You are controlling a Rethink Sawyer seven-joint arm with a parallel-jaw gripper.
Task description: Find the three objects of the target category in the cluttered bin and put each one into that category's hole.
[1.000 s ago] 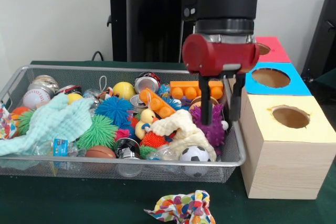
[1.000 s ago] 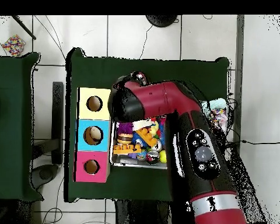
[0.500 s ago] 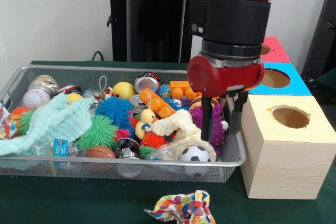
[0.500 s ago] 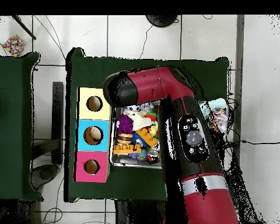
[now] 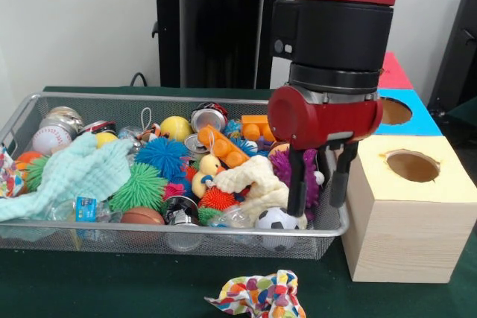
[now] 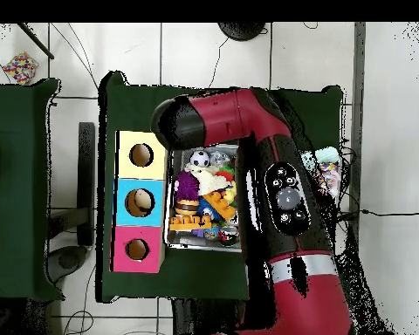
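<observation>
Bin of wire mesh sits crammed with toys beside the yellow-topped box; no writing on anything is legible. Above its corner nearest that box hangs the gripper, fingers spread and empty, in front of a purple spiky toy.

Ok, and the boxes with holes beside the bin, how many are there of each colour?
Yellow-topped box: 1
Blue-topped box: 1
Pink-topped box: 1
Total: 3
</observation>
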